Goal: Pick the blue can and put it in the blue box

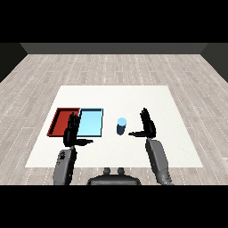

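A blue can [121,126] stands upright on the white table [116,98], just right of the light blue tray [91,123]. My right hand [147,124] is open a short way to the can's right, fingers straight up and thumb pointing toward the can, not touching it. My left hand [72,132] is open too, raised over the near edge between the red tray [62,121] and the light blue tray, thumb out to the right. Both trays hold nothing.
The red tray and light blue tray lie side by side at the table's left half. Bare white table surface stretches behind the can and to the right. A wood floor surrounds the table.
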Motion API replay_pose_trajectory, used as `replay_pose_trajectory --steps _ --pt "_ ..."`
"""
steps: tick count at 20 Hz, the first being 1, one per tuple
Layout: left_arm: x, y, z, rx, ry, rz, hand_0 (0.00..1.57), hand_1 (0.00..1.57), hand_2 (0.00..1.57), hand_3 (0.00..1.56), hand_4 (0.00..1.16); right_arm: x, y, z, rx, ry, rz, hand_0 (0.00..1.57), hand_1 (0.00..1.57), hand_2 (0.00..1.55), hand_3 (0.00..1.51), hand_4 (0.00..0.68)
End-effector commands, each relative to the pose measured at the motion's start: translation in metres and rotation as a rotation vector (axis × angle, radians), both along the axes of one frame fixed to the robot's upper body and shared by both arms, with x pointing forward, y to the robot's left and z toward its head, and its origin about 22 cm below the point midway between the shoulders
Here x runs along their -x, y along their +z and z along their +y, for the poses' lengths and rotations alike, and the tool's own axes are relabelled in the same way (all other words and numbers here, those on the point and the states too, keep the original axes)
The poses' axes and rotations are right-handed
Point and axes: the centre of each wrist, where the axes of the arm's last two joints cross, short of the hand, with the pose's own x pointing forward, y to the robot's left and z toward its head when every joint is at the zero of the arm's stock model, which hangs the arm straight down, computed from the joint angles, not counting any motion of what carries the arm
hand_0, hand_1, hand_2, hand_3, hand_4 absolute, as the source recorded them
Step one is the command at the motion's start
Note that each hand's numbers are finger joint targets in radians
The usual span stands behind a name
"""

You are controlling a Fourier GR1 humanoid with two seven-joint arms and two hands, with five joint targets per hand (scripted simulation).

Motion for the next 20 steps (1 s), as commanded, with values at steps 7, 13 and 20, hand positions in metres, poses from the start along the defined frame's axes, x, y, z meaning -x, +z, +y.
replay_pose_trajectory --steps 7,13,20 --pt "0.011 -0.005 0.024 0.011 0.011 -0.007 0.00 0.00 0.00 0.00 0.00 -0.006 -0.019 0.026 -0.033 0.000 0.106 0.00 0.00 0.00 0.00 0.000" --pt "0.015 -0.002 -0.004 0.040 0.015 -0.026 0.00 0.00 0.00 0.00 0.00 -0.004 -0.037 0.021 -0.057 -0.011 0.127 0.00 0.00 0.00 0.00 0.000" --pt "0.003 0.004 0.019 0.028 0.025 -0.005 0.00 0.00 0.00 0.00 0.00 -0.015 -0.036 0.035 -0.060 0.016 0.139 0.00 0.00 0.00 0.00 0.000"
